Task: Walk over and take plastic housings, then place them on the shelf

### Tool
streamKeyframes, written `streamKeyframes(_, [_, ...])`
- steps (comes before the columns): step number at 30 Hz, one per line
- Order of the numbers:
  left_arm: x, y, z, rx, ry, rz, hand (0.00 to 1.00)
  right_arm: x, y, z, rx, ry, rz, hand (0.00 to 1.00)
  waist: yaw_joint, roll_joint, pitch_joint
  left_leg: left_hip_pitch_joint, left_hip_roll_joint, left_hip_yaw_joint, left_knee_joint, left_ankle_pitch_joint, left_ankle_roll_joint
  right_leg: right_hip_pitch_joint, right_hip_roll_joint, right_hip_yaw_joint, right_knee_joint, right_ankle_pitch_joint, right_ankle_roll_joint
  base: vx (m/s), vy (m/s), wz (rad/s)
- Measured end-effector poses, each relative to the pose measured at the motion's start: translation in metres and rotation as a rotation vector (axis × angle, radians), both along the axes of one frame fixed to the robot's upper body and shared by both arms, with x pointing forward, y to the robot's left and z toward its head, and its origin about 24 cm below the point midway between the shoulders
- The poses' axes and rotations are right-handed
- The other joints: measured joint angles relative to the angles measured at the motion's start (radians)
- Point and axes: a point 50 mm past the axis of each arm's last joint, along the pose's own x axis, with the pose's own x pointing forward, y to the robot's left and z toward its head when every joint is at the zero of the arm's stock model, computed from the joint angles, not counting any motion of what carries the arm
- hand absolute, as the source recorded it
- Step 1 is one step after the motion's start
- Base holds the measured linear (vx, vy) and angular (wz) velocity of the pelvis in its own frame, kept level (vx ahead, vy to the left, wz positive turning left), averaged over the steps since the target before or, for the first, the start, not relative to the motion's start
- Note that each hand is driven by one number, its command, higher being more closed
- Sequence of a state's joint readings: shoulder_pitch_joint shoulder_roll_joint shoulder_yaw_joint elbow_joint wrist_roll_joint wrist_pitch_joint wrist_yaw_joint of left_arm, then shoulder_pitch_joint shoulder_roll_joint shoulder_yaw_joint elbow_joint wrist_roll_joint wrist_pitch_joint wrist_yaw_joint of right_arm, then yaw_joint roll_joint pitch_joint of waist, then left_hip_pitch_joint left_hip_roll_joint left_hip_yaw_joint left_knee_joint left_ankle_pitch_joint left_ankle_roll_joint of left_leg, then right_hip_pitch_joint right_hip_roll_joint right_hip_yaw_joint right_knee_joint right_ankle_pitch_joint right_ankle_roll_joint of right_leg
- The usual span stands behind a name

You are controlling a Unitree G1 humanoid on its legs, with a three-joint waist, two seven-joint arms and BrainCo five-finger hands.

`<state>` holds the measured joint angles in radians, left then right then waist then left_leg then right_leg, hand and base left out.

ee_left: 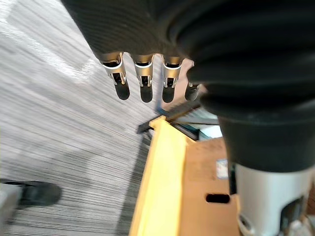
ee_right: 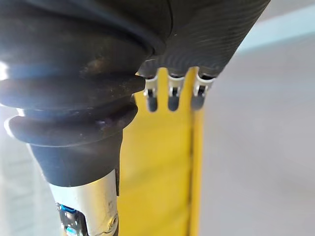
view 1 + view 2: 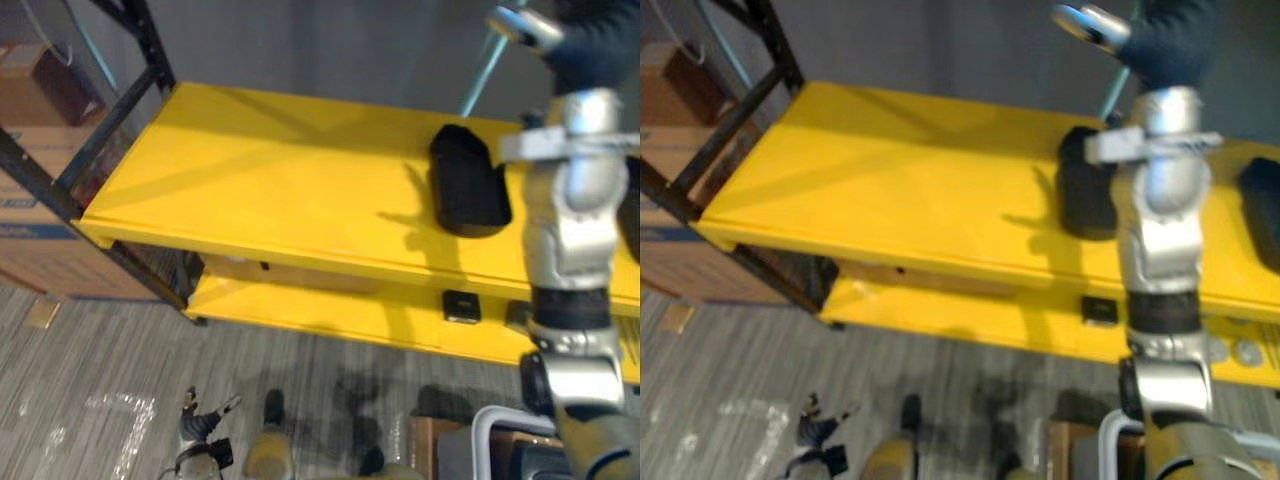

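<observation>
A black plastic housing point(image 3: 468, 180) lies flat on the yellow top shelf point(image 3: 260, 170), towards its right side. A second black housing point(image 3: 1262, 205) lies at the shelf's right edge, partly cut off. My right arm is raised in front of the shelf, and my right hand point(image 3: 590, 35) is high above the first housing with nothing in it. Its fingers point(image 2: 170, 96) are spread and point upward. My left hand point(image 3: 200, 425) hangs low by the floor, fingers point(image 1: 142, 81) loose and empty.
A lower yellow shelf point(image 3: 330, 310) carries a small black part point(image 3: 462, 305). Black rack posts point(image 3: 110, 120) and cardboard boxes point(image 3: 40, 130) stand at the left. A pale-rimmed bin point(image 3: 490, 430) sits on the grey floor at the lower right.
</observation>
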<state>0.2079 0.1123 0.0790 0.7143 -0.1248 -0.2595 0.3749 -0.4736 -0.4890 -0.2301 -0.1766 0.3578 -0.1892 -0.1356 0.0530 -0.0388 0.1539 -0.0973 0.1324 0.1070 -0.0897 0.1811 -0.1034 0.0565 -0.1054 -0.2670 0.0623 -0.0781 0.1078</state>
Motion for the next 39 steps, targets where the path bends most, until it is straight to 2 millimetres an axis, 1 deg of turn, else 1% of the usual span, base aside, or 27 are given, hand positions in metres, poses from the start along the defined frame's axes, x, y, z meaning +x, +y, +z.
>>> streamKeyframes(1, [-0.001, 0.0, -0.001, 0.006, 0.006, -0.005, 0.0, -0.002, -0.006, -0.013, 0.016, 0.04, -0.023, 0.0, -0.013, -0.002, -0.005, 0.003, 0.002, 0.008, 0.0, 0.0, 0.0, 0.0, 0.001, 0.007, -0.003, 0.004, -0.001, 0.04, -0.006, -0.41])
streamKeyframes(3, [-0.003, -0.002, -0.003, 0.008, 0.023, -0.002, 0.0, -0.013, -0.023, -0.059, 0.097, 0.194, -0.098, 0.0, -0.036, -0.006, -0.018, 0.019, 0.015, 0.043, -0.001, -0.006, -0.003, -0.002, 0.007, 0.04, -0.012, 0.017, -0.006, 0.01, -0.015, -0.47])
streamKeyframes(4, [-0.004, -0.003, -0.004, 0.004, 0.028, 0.009, 0.0, -0.022, -0.031, -0.087, 0.155, 0.284, -0.134, 0.0, -0.049, -0.006, -0.022, 0.029, 0.023, 0.054, -0.001, -0.01, -0.007, -0.002, 0.014, 0.056, -0.016, 0.02, -0.008, 0.0, -0.022, -0.37])
streamKeyframes(5, [-0.005, -0.004, -0.005, 0.001, 0.033, 0.016, 0.0, -0.027, -0.034, -0.099, 0.197, 0.321, -0.138, 0.0, -0.058, -0.007, -0.028, 0.029, 0.026, 0.065, -0.001, -0.011, -0.008, -0.004, 0.018, 0.062, -0.018, 0.02, -0.008, 0.0, -0.025, -0.38])
streamKeyframes(7, [-0.011, -0.009, -0.01, -0.012, 0.056, 0.054, 0.0, -0.051, -0.042, -0.145, 0.371, 0.442, -0.16, 0.0, -0.082, -0.007, -0.036, 0.044, 0.043, 0.098, -0.001, -0.015, -0.014, -0.011, 0.024, 0.088, -0.018, 0.024, -0.014, -0.01, -0.02, -0.41])
streamKeyframes(8, [-0.012, -0.011, -0.011, -0.013, 0.064, 0.051, 0.0, -0.056, -0.042, -0.154, 0.402, 0.468, -0.168, 0.0, -0.088, -0.008, -0.037, 0.05, 0.046, 0.106, -0.001, -0.017, -0.017, -0.011, 0.026, 0.1, -0.017, 0.025, -0.015, -0.01, -0.023, -0.48])
streamKeyframes(10, [-0.017, -0.021, -0.015, -0.022, 0.09, 0.027, 0.0, -0.079, -0.039, -0.187, 0.502, 0.553, -0.228, 0.0, -0.107, -0.008, -0.045, 0.067, 0.055, 0.137, -0.001, -0.023, -0.02, -0.011, 0.031, 0.126, -0.016, 0.029, -0.018, -0.01, -0.019, -0.36])
streamKeyframes(13, [-0.025, -0.034, -0.019, -0.028, 0.14, -0.014, 0.0, -0.1, -0.03, -0.218, 0.609, 0.629, -0.278, 0.0, -0.12, -0.015, -0.065, 0.081, 0.06, 0.175, -0.001, -0.039, -0.02, -0.02, 0.033, 0.156, -0.014, 0.034, -0.014, -0.01, -0.002, -0.34])
streamKeyframes(16, [-0.023, -0.039, -0.021, -0.03, 0.175, -0.081, 0.0, -0.11, -0.026, -0.224, 0.645, 0.623, -0.298, 0.0, -0.123, -0.015, -0.068, 0.086, 0.066, 0.203, -0.001, -0.044, -0.023, -0.021, 0.03, 0.168, -0.018, 0.039, -0.007, -0.02, 0.008, -0.21])
streamKeyframes(17, [-0.023, -0.042, -0.024, -0.04, 0.22, -0.153, 0.0, -0.11, -0.025, -0.224, 0.652, 0.624, -0.307, 0.0, -0.123, -0.016, -0.072, 0.101, 0.068, 0.235, -0.001, -0.047, -0.022, -0.025, 0.029, 0.191, -0.02, 0.045, -0.005, -0.01, 0.02, -0.32])
streamKeyframes(18, [-0.024, -0.042, -0.025, -0.041, 0.239, -0.184, 0.0, -0.109, -0.025, -0.224, 0.655, 0.621, -0.308, 0.0, -0.124, -0.015, -0.076, 0.1, 0.068, 0.244, -0.001, -0.048, -0.023, -0.026, 0.028, 0.199, -0.022, 0.047, -0.004, -0.01, 0.023, -0.39])
streamKeyframes(20, [-0.026, -0.045, -0.03, -0.062, 0.33, -0.342, 0.0, -0.109, -0.024, -0.216, 0.663, 0.588, -0.319, 0.0, -0.13, -0.014, -0.091, 0.107, 0.07, 0.291, -0.001, -0.05, -0.023, -0.053, 0.028, 0.239, -0.026, 0.051, -0.003, -0.02, 0.023, -0.4])
streamKeyframes(21, [-0.024, -0.046, -0.031, -0.07, 0.342, -0.378, 0.0, -0.108, -0.024, -0.214, 0.663, 0.58, -0.323, 0.0, -0.133, -0.014, -0.092, 0.11, 0.071, 0.303, -0.001, -0.05, -0.023, -0.057, 0.028, 0.246, -0.025, 0.053, -0.002, 0.0, 0.024, -0.52])
streamKeyframes(22, [-0.023, -0.051, -0.033, -0.087, 0.381, -0.461, 0.0, -0.108, -0.024, -0.212, 0.669, 0.576, -0.332, 0.0, -0.148, -0.023, -0.09, 0.119, 0.072, 0.333, -0.001, -0.052, -0.023, -0.062, 0.029, 0.272, -0.026, 0.059, 0.005, 0.01, 0.021, -0.58])
streamKeyframes(24, [-0.018, -0.061, -0.035, -0.095, 0.428, -0.618, 0.0, -0.108, -0.025, -0.21, 0.667, 0.57, -0.333, 0.0, -0.173, -0.027, -0.094, 0.133, 0.075, 0.377, -0.001, -0.058, -0.028, -0.075, 0.033, 0.314, -0.025, 0.065, 0.004, 0.0, 0.015, -0.67])
streamKeyframes(25, [-0.016, -0.067, -0.036, -0.088, 0.456, -0.726, 0.0, -0.11, -0.027, -0.21, 0.664, 0.577, -0.345, 0.0, -0.196, -0.032, -0.099, 0.135, 0.078, 0.402, -0.001, -0.062, -0.03, -0.084, 0.036, 0.338, -0.028, 0.074, 0.005, 0.0, 0.001, -0.52])
streamKeyframes(26, [-0.016, -0.071, -0.037, -0.081, 0.475, -0.782, 0.0, -0.113, -0.029, -0.212, 0.663, 0.584, -0.357, 0.0, -0.208, -0.035, -0.105, 0.134, 0.079, 0.415, -0.001, -0.064, -0.031, -0.092, 0.039, 0.353, -0.028, 0.078, 0.005, 0.03, -0.006, -0.61])
streamKeyframes(28, [-0.016, -0.087, -0.038, -0.078, 0.529, -0.947, 0.0, -0.125, -0.038, -0.215, 0.654, 0.604, -0.405, 0.0, -0.245, -0.046, -0.113, 0.153, 0.085, 0.464, -0.001, -0.068, -0.041, -0.106, 0.048, 0.394, -0.035, 0.094, 0.01, 0.08, -0.012, -0.61])
streamKeyframes(31, [-0.019, -0.1, -0.04, -0.107, 0.572, -1.001, 0.0, -0.137, -0.047, -0.218, 0.616, 0.627, -0.422, 0.0, -0.292, -0.049, -0.117, 0.19, 0.092, 0.507, 0.0, -0.078, -0.053, -0.108, 0.068, 0.466, -0.038, 0.113, 0.002, 0.07, -0.017, -0.65])
streamKeyframes(32, [-0.02, -0.103, -0.04, -0.114, 0.573, -1.002, 0.0, -0.139, -0.048, -0.218, 0.61, 0.63, -0.413, 0.0, -0.295, -0.048, -0.117, 0.198, 0.091, 0.505, 0.005, -0.082, -0.059, -0.111, 0.073, 0.477, -0.038, 0.115, 0.003, 0.04, -0.014, -0.66])
streamKeyframes(33, [-0.021, -0.106, -0.039, -0.13, 0.567, -0.983, 0.0, -0.138, -0.049, -0.218, 0.601, 0.632, -0.384, 0.0, -0.29, -0.048, -0.124, 0.199, 0.088, 0.454, 0.029, -0.104, -0.071, -0.129, 0.09, 0.513, -0.031, 0.118, -0.001, 0.06, -0.052, -1.02])
streamKeyframes(34, [-0.018, -0.108, -0.037, -0.142, 0.543, -0.948, 0.0, -0.128, -0.047, -0.213, 0.571, 0.617, -0.326, 0.0, -0.277, -0.037, -0.118, 0.186, 0.102, 0.282, 0.095, -0.189, -0.077, -0.145, 0.113, 0.557, -0.018, 0.123, -0.005, 0.04, -0.036, -1.17])
streamKeyframes(35, [-0.017, -0.108, -0.036, -0.143, 0.536, -0.931, 0.0, -0.121, -0.045, -0.209, 0.546, 0.602, -0.292, 0.0, -0.265, -0.023, -0.108, 0.172, 0.11, 0.209, 0.13, -0.236, -0.09, -0.149, 0.125, 0.581, -0.018, 0.125, -0.003, 0.0, 0.001, -1.11])
streamKeyframes(36, [-0.015, -0.11, -0.035, -0.158, 0.529, -0.902, 0.0, -0.11, -0.042, -0.207, 0.523, 0.591, -0.246, 0.0, -0.261, -0.019, -0.095, 0.141, 0.104, 0.142, 0.213, -0.291, -0.087, -0.153, 0.13, 0.604, -0.014, 0.131, 0.001, -0.07, 0.063, -0.72])
streamKeyframes(37, [-0.012, -0.113, -0.031, -0.174, 0.498, -0.87, 0.0, -0.099, -0.039, -0.205, 0.505, 0.584, -0.211, 0.0, -0.252, -0.007, -0.088, 0.111, 0.1, 0.069, 0.277, -0.347, -0.096, -0.165, 0.139, 0.625, -0.001, 0.13, 0.006, -0.09, 0.087, -0.49])
streamKeyframes(38, [-0.011, -0.112, -0.03, -0.171, 0.489, -0.865, 0.0, -0.093, -0.036, -0.204, 0.504, 0.58, -0.192, 0.0, -0.25, 0.0, -0.084, 0.101, 0.1, 0.068, 0.304, -0.364, -0.095, -0.165, 0.137, 0.627, 0.002, 0.131, 0.009, -0.11, 0.113, -0.25])
streamKeyframes(39, [-0.009, -0.112, -0.029, -0.168, 0.477, -0.86, 0.0, -0.085, -0.029, -0.201, 0.503, 0.567, -0.154, 0.0, -0.237, -0.003, -0.07, 0.09, 0.095, 0.068, 0.335, -0.384, -0.093, -0.166, 0.13, 0.63, 0.005, 0.13, 0.01, -0.14, 0.133, -0.05])
